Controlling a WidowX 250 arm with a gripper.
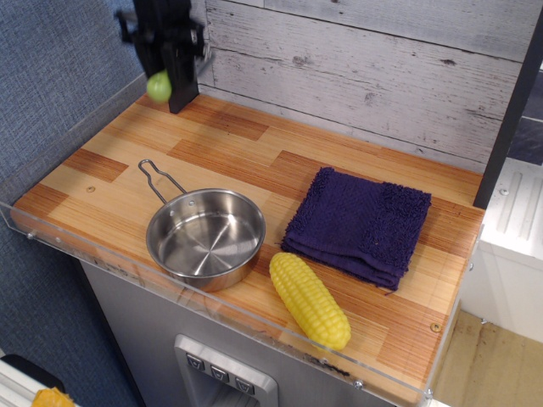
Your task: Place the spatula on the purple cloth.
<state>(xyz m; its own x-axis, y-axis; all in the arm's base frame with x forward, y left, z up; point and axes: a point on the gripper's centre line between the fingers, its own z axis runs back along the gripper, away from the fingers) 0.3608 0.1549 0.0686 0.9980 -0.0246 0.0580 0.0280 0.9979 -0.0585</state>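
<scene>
Only one view, observation.image, looking down at a wooden counter (254,153). The gripper (161,61) is black and sits at the top left of the frame, above the back left corner of the counter, in front of a dark post (180,85). A lime-green rounded end pokes out below it, which is the handle of the spatula (159,86); the blade is hidden inside the dark gripper body. The fingers look clamped on the spatula and the tool hangs clear of the counter, not touching wood.

Everything else is lower and to the right of the gripper in the frame. The steel pan (206,238) is nearest, below it and toward the front edge, wire handle pointing back-left toward the gripper side. The purple cloth (360,224) is well apart, far to the right and nearer the front, lying flat and folded, nothing on it. The yellow corn cob (310,299) lies at the front, just beside the cloth's front-left corner, between pan and cloth, angled diagonally. Grey plank wall (365,68) runs behind, to the gripper's right.
</scene>
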